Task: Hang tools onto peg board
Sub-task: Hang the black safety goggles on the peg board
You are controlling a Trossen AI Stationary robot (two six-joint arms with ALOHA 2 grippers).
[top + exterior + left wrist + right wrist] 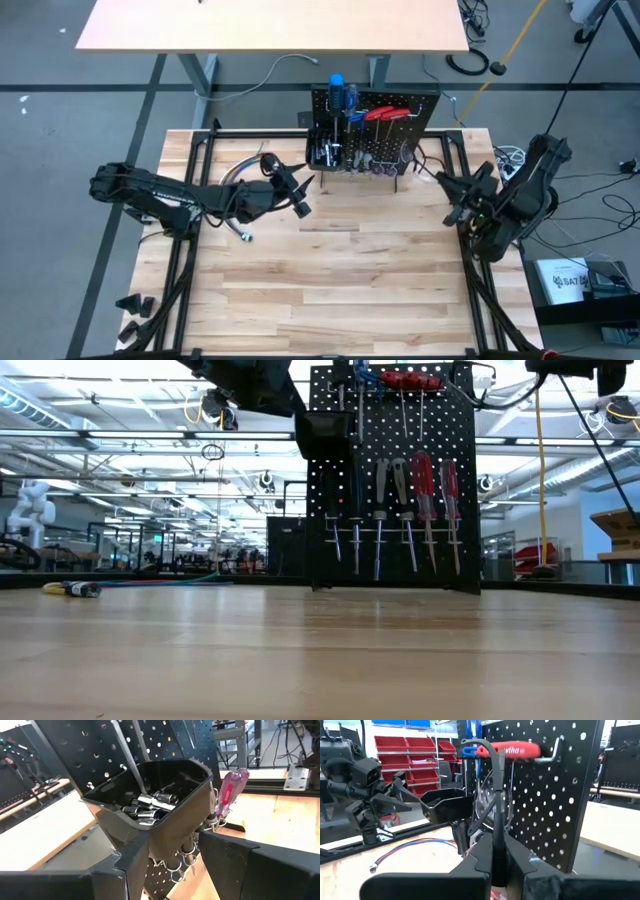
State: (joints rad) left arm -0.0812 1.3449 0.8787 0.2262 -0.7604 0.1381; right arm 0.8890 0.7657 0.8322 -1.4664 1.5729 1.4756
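The black peg board (pixel 385 130) stands upright at the table's far middle. Red-handled screwdrivers (pixel 425 475), blue-handled ones (pixel 338 90) and a red T-handle (pixel 510 751) hang on its hooks. Its small black bin (pixel 150 790) holds several silver bits. My left gripper (pixel 300 192) is open and empty, raised just in front of the bin; its fingers (pixel 135 865) stand below the bin's near corner. My right gripper (pixel 452 195) is raised off the board's right end and is shut on a slim black arm of a pair of clear safety glasses. My right gripper pinches the black glasses arm's lower stretch (pixel 495 851) between its two fingers. The glasses arm runs on from the fingers toward the board and bends over at its far end (pixel 470 742), beside the red T-handle. It is clear of the table.
A bundle of coloured wires (pixel 245 225) lies on the table left of the board, under my left arm. The pale wooden tabletop (pixel 330 290) is bare toward its near edge. Black frame rails (pixel 190 200) run along both sides of the table.
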